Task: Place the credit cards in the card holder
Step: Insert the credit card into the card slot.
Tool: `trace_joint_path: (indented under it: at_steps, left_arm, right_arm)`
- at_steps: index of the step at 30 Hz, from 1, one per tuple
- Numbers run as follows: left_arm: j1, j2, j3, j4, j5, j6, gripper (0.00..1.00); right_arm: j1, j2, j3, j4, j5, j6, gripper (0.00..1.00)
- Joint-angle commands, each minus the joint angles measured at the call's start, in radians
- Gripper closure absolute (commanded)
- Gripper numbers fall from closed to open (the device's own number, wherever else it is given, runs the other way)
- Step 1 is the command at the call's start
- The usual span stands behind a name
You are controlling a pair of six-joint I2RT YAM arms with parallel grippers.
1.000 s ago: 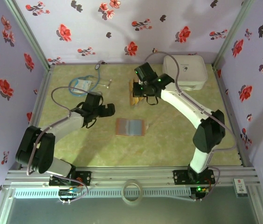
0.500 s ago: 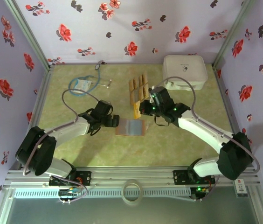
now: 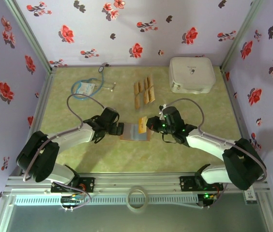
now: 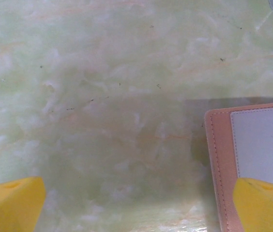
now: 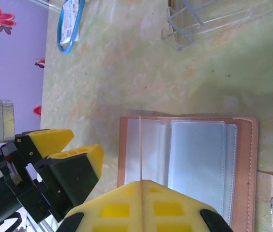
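- Right gripper (image 3: pixel 149 123) of mine is clamped on one card (image 5: pixel 141 145), which I hold edge-on over the open holder (image 5: pixel 189 159).
- Holder lies flat mid-table (image 3: pixel 185 154) with its clear pockets facing up.
- Left gripper (image 3: pixel 118 128) stands wide open, low at the holder's left edge.
- Other cards (image 3: pixel 144 92) lie farther back.
- White case (image 3: pixel 190 75) sits beyond them to the right.

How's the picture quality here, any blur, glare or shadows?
Left wrist view: soft focus, a grey shadow on the green marbled table beside the reddish-brown leather card holder. Right wrist view: glare whitens the holder's clear pockets. Top view: evenly lit.
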Motion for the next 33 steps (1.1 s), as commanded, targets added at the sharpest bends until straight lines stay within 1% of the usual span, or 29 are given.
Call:
trace_joint_path:
  at_steps: [1, 8, 13, 23, 33]
  left_arm:
    - [-0.011, -0.015, -0.018, -0.008, -0.032, 0.009, 0.0]
    - [-0.03, 0.019, -0.013, 0.012, -0.038, 0.024, 0.0]
    - [-0.045, 0.049, -0.011, 0.026, -0.042, 0.033, 0.0]
    - [-0.074, 0.06, -0.023, 0.067, -0.048, 0.033, 0.0]
    - [-0.08, 0.082, -0.032, 0.056, -0.076, 0.02, 0.0]
  right_arm:
    - [-0.006, -0.021, -0.046, 0.143, -0.017, 0.05, 1.0]
    - [-0.006, -0.048, -0.119, 0.194, 0.011, 0.052, 1.0]
    - [-0.006, -0.038, -0.145, 0.235, 0.006, 0.057, 1.0]
    - [-0.005, 0.04, -0.155, 0.322, -0.016, 0.072, 1.0]
    - [-0.005, 0.118, -0.171, 0.423, -0.024, 0.101, 1.0]
